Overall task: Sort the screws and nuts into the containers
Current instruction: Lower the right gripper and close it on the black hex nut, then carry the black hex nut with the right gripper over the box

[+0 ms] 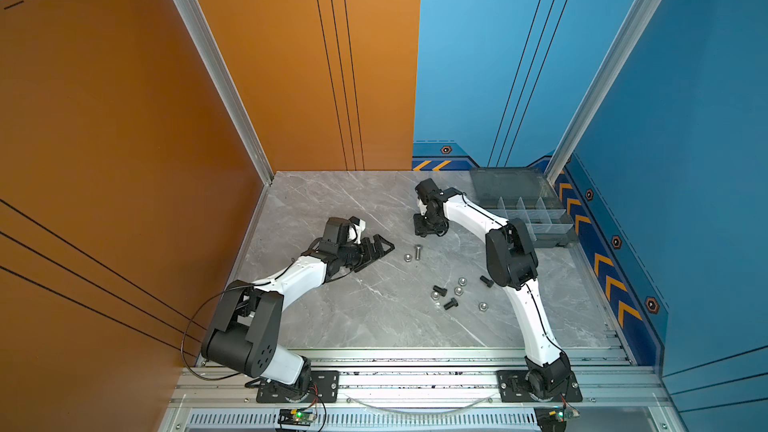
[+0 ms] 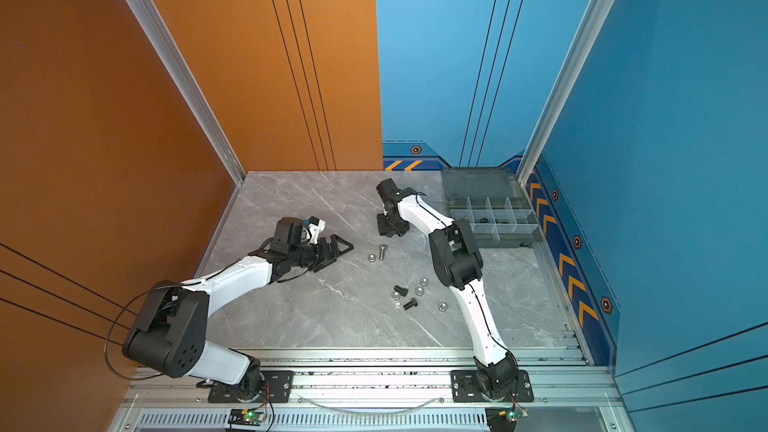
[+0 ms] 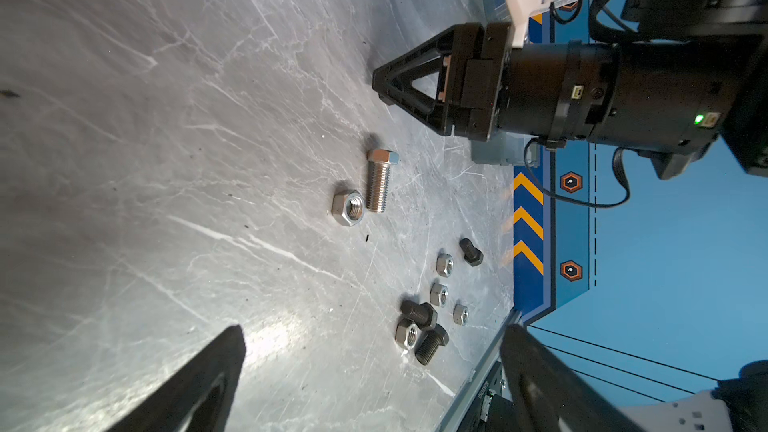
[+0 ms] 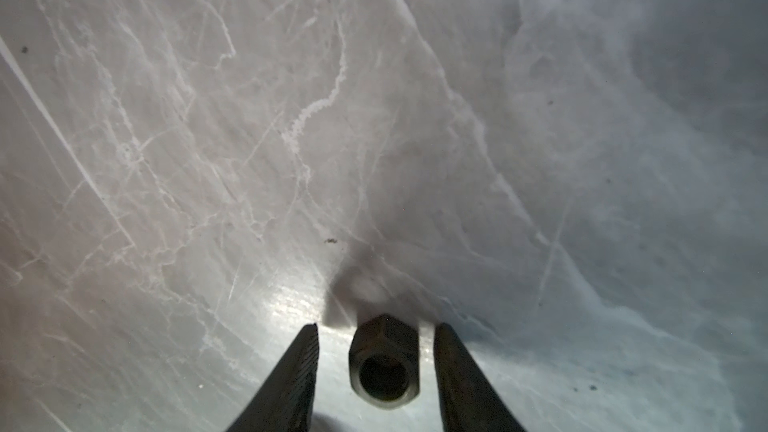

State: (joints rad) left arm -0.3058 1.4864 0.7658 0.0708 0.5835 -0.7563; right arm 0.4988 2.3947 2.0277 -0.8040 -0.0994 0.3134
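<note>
A dark hex nut (image 4: 384,363) lies on the marble table between my right gripper's (image 4: 378,326) fingers, with a gap on each side; the gripper is open, low over the table (image 1: 428,228). My left gripper (image 1: 378,249) lies open near the table, nothing in it, fingers wide apart in the left wrist view (image 3: 374,330). A long silver screw (image 1: 417,252) and a silver nut (image 1: 408,258) lie just right of it. Further forward, three black screws (image 1: 439,289) and several silver nuts (image 1: 458,291) lie scattered. The containers (image 1: 528,218) of the grey organiser sit at the back right.
The organiser's lid (image 1: 511,184) lies open behind it, against the blue wall. Small dark parts show in two compartments (image 2: 483,220). My right arm's elbow (image 1: 511,259) hangs in front of the box. Aluminium rails (image 1: 415,367) edge the table's front.
</note>
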